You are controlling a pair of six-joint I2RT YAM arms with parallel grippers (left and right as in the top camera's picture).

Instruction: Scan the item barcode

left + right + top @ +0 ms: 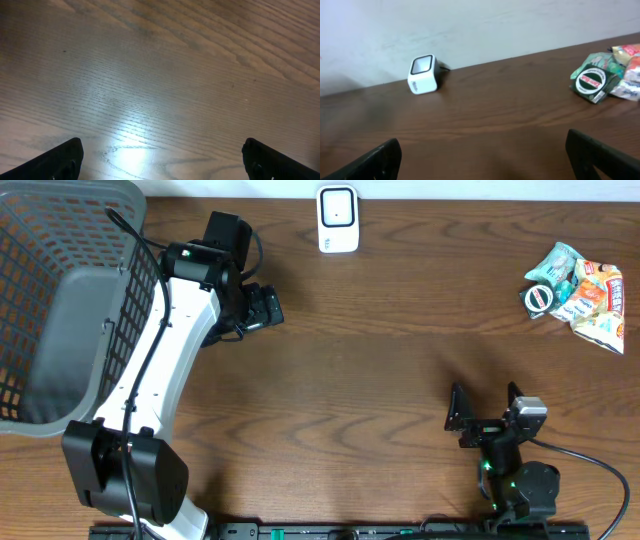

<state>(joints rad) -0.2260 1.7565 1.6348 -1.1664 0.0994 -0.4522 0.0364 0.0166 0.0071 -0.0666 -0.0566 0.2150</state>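
To the left of the left claw [262, 308] stands a grey mesh basket [60, 300], cut off by the frame edge, so we cannot tell whether anything lies in it. That claw is spread wide and holds nothing. Its wrist view shows only bare wood grain and a glare patch between its two dark fingers [60, 160]. Just beyond it and a little to its right, the white scanner [338, 218] sits at the far edge of the surface [380, 360], its window facing up and out. Moving right, the right claw [485, 402] rests near the front edge, likewise spread wide and empty. The scanner is ahead of it to the left and the goods are ahead to the right, both well apart from it. Those goods are a pile of packets [590, 295], with a green pack [540, 297] bearing a round label at the side of the pile nearest the claw. We judge the packets to be light, soft and crinkly, with a slick film that will buckle or slide under a pinch. The green pack looks stiffer and seems the safer pick. We would grip it across its outer edges, low on the body, leaving both broad faces free to turn toward the scanner window. No barcode shows in any view. The pile overlaps itself and partly runs out of the wrist picture, and the print is too small to read. We cannot say which face carries the code, or how many items there are.
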